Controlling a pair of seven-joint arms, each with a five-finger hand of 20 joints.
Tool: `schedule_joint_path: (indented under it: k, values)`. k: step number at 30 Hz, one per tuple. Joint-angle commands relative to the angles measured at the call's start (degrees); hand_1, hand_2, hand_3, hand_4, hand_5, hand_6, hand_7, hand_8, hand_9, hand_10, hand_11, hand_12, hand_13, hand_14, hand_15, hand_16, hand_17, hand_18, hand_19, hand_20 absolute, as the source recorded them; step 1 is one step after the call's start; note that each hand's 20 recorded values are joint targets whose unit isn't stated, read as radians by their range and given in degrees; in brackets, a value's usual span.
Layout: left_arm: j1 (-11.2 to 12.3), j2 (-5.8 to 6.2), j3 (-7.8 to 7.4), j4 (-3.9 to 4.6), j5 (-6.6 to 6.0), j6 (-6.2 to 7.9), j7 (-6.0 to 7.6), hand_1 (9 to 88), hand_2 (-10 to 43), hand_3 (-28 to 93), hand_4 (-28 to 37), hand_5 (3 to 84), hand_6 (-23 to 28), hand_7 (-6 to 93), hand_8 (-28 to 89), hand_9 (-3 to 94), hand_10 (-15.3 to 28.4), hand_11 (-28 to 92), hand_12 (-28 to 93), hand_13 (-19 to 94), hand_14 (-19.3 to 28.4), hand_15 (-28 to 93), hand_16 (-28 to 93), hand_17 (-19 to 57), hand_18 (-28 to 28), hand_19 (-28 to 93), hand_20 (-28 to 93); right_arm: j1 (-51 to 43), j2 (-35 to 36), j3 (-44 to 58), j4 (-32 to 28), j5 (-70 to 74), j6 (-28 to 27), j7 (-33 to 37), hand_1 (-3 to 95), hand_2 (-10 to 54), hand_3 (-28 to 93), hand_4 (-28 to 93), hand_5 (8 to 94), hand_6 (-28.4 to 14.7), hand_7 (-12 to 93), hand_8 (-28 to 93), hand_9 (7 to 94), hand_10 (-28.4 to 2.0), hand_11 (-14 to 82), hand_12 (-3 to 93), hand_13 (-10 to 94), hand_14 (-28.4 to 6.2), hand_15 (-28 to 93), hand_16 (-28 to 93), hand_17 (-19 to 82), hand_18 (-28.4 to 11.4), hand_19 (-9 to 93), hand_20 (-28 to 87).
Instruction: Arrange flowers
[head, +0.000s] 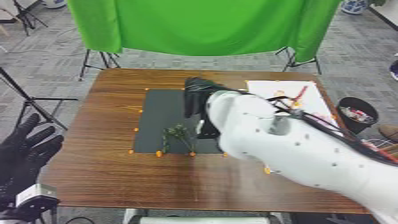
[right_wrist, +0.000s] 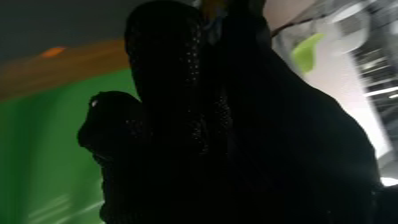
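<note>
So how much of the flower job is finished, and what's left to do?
It looks partly done: green stems lie on the dark mat. The right hand is over that mat, but I can't tell if it holds anything. Some flowers are over on the white sheet, so maybe those are left to add.

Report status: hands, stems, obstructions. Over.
Left hand open, beside table. Right hand over dark mat's far side. Green stems lying on mat. Right arm hides part of mat.
</note>
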Motion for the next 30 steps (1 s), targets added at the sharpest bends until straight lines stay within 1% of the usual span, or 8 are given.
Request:
schedule_joint_path:
  k: [1,10,12,19,21,26,27,30]
  values:
    - [-4.56,-3.17,1.06,0.91,2.53,-1.04,-3.54,29.2,6.4,62,-20.2,33.5,8.1,7.7,-7,30.1,19.0,25,11,21,27.3,55,-12,-7.8,28.4,52,-1,0.95,-10.58,-5.91,5.64,-0.59,2.74,-1.31,63.1,-9.5,72,-28,78.1,-1.7,26,9,92.6,-8.5,6.9,31.5,89,-3.4,44,23,63,-7.4,93,9]
    - [-11.66,-3.90,2.85,2.26,5.91,-2.85,-8.95,29.1,6.4,62,-20.2,33.5,8.1,7.7,-7,30.1,19.0,25,12,21,27.3,55,-12,-7.8,28.4,52,-1,1.18,-15.02,-9.01,11.35,-0.15,7.88,-0.28,62.2,-9.5,72,-28,78.0,-0.6,27,8,92.8,-7.4,6.6,31.3,88,-3.5,46,21,62,-7.6,93,11]
    - [-14.22,-3.20,3.82,3.44,5.97,-3.91,-8.86,29.1,6.4,62,-20.2,33.6,8.1,7.6,-7,30.1,19.0,26,12,21,27.3,55,-12,-7.7,28.4,52,-1,3.46,-14.91,-11.20,12.16,1.16,9.93,1.00,62.0,-9.5,72,-28,77.9,-0.4,27,7,92.9,-7.3,6.6,31.3,88,-3.3,47,20,62,-7.8,93,14]
    - [-17.99,-1.49,5.76,4.67,5.79,-4.50,-8.26,29.2,6.4,62,-20.3,33.6,8.1,7.7,-7,30.1,19.1,25,12,21,27.3,55,-12,-7.7,28.4,52,-1,6.53,-15.36,-15.50,16.02,2.39,14.51,3.11,61.4,-9.5,71,-28,77.9,0.4,26,6,93.1,-7.3,6.4,31.0,88,-3.4,47,20,61,-8.0,93,16]
    - [-19.71,-2.02,6.37,5.13,6.57,-5.42,-9.34,29.2,6.4,62,-20.2,33.6,8.1,7.7,-7,30.1,19.0,25,12,21,27.4,55,-12,-7.7,28.4,52,-1,7.09,-15.34,-16.33,16.83,2.22,15.91,3.72,61.1,-9.5,71,-28,77.8,0.9,26,6,93.1,-7.3,6.3,30.8,88,-3.4,48,19,60,-8.2,93,17]
    - [-19.56,-1.85,6.42,5.29,6.38,-5.58,-8.94,29.2,6.4,62,-20.2,33.5,8.1,7.7,-7,30.1,19.0,25,12,21,27.3,55,-12,-7.7,28.4,52,-1,7.48,-15.66,-16.79,17.14,2.47,16.69,3.83,60.8,-9.5,71,-28,77.6,1.6,26,5,93.0,-7.5,5.9,30.4,88,-3.3,48,19,60,-8.3,93,18]
    - [-19.13,-0.69,6.54,5.31,5.41,-5.07,-8.08,29.2,6.4,62,-20.3,33.5,8.1,7.7,-7,30.1,19.1,26,12,21,27.3,55,-12,-7.7,28.4,52,-1,7.27,-15.79,-16.46,17.13,2.53,16.32,3.72,60.8,-9.5,71,-28,77.6,1.6,26,5,93.0,-7.4,5.9,30.4,88,-3.3,48,19,60,-8.3,93,18]
    - [-19.46,-1.96,6.38,5.23,6.48,-5.70,-9.41,29.3,6.4,62,-20.4,33.5,8.1,7.6,-7,30.1,19.0,26,12,21,27.4,56,-12,-7.7,28.4,52,-1,7.03,-16.06,-16.17,16.91,2.59,16.14,3.18,60.6,-9.5,70,-28,77.7,1.8,27,4,93.1,-7.4,5.9,30.4,88,-3.2,48,18,60,-8.4,93,18]
